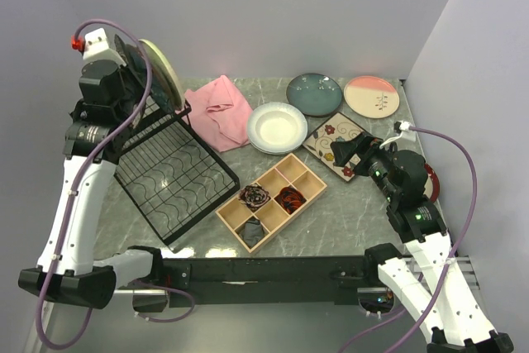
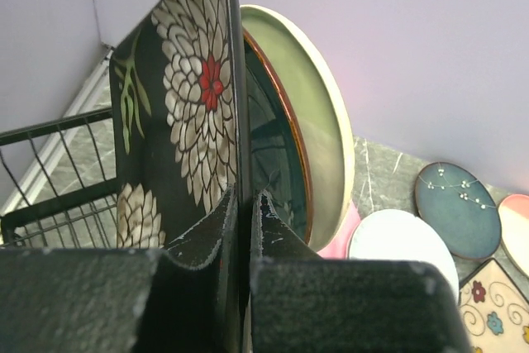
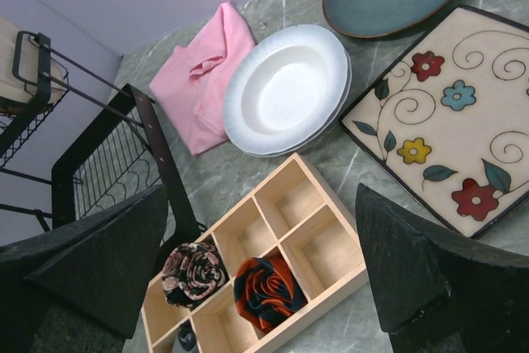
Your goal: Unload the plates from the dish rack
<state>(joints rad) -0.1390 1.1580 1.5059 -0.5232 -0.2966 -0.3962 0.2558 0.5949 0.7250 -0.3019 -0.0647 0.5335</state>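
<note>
Between lilac walls [image 1: 248,14], marbled tabletop [image 1: 351,219]

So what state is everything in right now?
Left jaws: shut on upright black floral square plate
Right jaws: open, empty
Cream-green round plate: standing on edge in black wire dish rack
White round plate: flat
Teal round plate: flat
Pink-cream round plate: flat
Cream floral square plate: flat
</note>
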